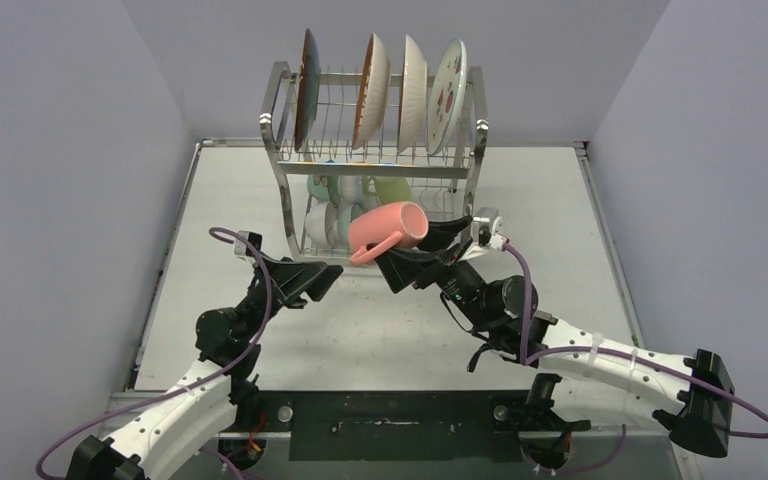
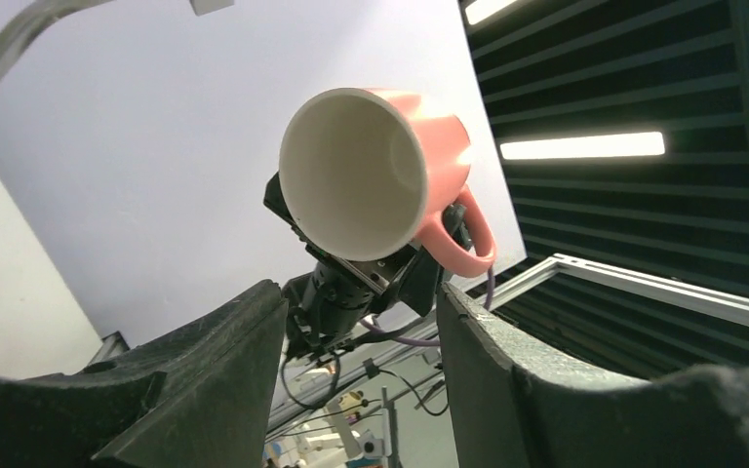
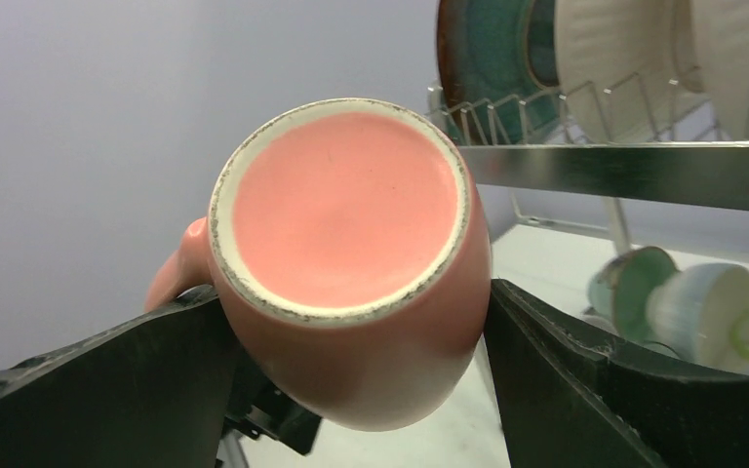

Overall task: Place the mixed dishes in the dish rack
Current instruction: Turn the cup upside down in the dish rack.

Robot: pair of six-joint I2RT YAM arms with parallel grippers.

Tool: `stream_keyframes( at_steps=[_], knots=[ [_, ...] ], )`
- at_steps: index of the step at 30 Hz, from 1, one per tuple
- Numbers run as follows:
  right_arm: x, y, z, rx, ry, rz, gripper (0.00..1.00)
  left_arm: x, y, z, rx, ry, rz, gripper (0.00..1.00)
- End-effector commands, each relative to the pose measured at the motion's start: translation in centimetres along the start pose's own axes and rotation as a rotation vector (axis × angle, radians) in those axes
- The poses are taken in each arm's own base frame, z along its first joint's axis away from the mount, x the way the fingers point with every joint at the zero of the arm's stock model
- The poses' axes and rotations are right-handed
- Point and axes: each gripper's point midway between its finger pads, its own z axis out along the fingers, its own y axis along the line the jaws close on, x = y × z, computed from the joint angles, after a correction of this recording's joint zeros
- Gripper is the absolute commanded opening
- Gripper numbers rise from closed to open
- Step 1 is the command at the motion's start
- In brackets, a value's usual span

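Note:
My right gripper [image 1: 422,248] is shut on the pink mug [image 1: 390,228] and holds it on its side in the air, just in front of the lower tier of the steel dish rack [image 1: 278,150]. In the right wrist view the mug's base [image 3: 346,214] faces the camera between my gripper's [image 3: 351,292] black fingers [image 3: 585,390]. My left gripper [image 1: 325,280] is open and empty, just left of and below the mug. The left wrist view looks up into the mug's white inside [image 2: 356,175] between my left gripper's [image 2: 361,331] spread fingers [image 2: 224,370].
Several plates [image 1: 370,90] stand in the rack's top tier, among them a strawberry plate [image 1: 447,92]. Mint-green and white cups [image 1: 325,205] and a green mug [image 1: 392,188] sit in the lower tier; the cups also show in the right wrist view [image 3: 683,302]. Grey walls enclose the table [image 1: 560,250].

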Motion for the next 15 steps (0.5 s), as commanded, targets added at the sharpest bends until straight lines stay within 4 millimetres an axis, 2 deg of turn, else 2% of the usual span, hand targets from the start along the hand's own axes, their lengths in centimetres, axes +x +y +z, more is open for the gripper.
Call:
stream_keyframes(
  at_steps=[1,10,15],
  knots=[
    [-1.1,-2.4,-1.0,0.125,0.039,-0.146,0.20,0.0,1.8,-0.7,-0.070,0.017,0.067,0.56],
    [2.4,-8.0,-2.7,0.365,0.224,-0.351,0.20,-1.1,7.7,-3.0,-0.300,0.017,0.109,0.52],
    [4.2,-10.9,-2.6,0.496,0.278,-0.436,0.21,-1.1,10.5,-3.9,-0.452,0.054,0.137,0.50]
  ],
)
